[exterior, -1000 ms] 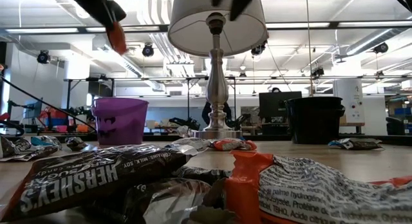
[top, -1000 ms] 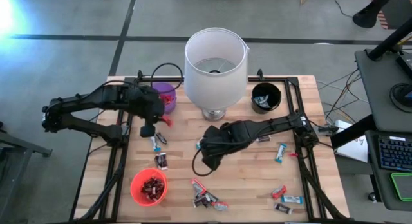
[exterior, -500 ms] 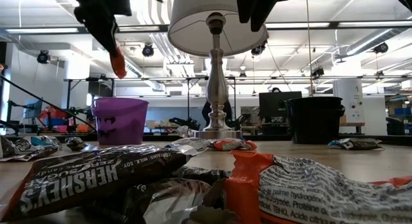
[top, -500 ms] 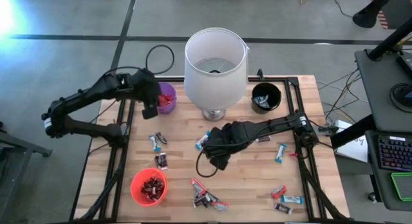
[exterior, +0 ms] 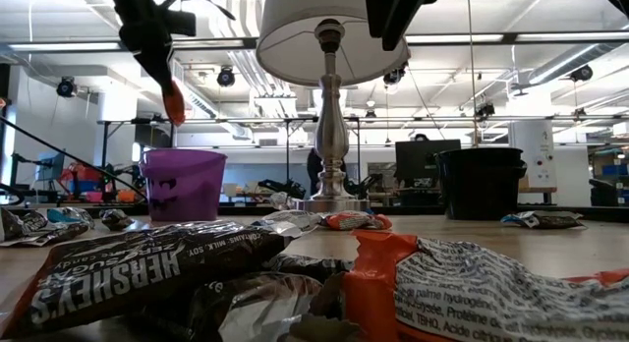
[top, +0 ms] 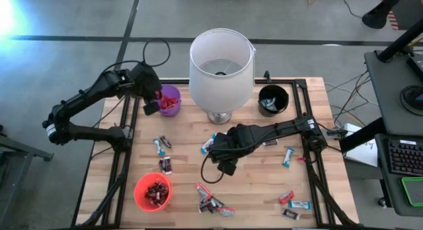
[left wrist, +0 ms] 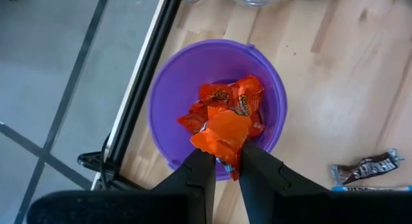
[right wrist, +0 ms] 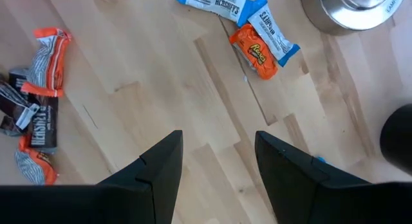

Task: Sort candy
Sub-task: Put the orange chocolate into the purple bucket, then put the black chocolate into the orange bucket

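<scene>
I see an orange wrapper (left wrist: 222, 135) over my purple cup (left wrist: 168, 95), which holds more orange candy (left wrist: 225, 103). On pale wood planks (right wrist: 161, 89) lie a light blue-and-white bar (right wrist: 211, 3), an orange piece (right wrist: 256, 57) and dark brown bars (right wrist: 40, 126). The lampshade (top: 221, 58) is white; the other cups are red (top: 153, 192) and black (top: 273, 100).

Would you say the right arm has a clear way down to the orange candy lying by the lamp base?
Probably yes. The right gripper hangs open above bare wood, and the orange candy lies uncovered ahead of it, beside two blue candies, with the lamp base off to one side.
</scene>
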Robot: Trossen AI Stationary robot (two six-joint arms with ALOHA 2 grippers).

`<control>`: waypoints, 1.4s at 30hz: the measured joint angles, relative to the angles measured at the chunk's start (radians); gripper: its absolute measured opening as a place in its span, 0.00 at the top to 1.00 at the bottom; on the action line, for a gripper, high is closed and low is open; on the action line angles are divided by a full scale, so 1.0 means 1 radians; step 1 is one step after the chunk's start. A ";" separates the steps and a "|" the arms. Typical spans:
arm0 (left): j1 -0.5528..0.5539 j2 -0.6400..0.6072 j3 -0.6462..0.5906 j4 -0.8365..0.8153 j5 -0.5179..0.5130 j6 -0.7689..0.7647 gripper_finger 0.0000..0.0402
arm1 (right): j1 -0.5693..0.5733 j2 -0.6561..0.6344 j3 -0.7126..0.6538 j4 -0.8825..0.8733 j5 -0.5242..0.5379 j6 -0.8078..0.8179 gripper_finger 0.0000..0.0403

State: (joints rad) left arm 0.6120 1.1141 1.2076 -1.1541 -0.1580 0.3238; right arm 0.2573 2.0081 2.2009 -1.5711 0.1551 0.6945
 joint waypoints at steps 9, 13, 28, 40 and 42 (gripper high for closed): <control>0.014 0.000 0.000 0.001 -0.015 0.004 0.81 | 0.000 -0.003 0.000 0.000 -0.002 -0.006 0.54; 0.014 0.000 0.000 0.001 -0.015 0.004 0.75 | 0.000 -0.004 0.000 0.000 -0.006 -0.013 0.54; 0.009 -0.025 0.000 0.000 0.235 -0.083 0.67 | 0.023 0.001 -0.042 0.040 -0.111 -0.079 0.54; -0.023 -0.052 0.000 0.000 0.378 -0.016 0.67 | 0.078 0.004 -0.229 0.401 -0.235 -0.198 0.54; -0.023 -0.051 0.000 0.000 0.377 -0.007 0.67 | 0.085 0.004 -0.233 0.444 -0.234 -0.201 0.54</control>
State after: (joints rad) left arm 0.5888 1.0633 1.2076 -1.1542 0.2192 0.3168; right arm 0.3423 2.0125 1.9678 -1.1269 -0.0792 0.4937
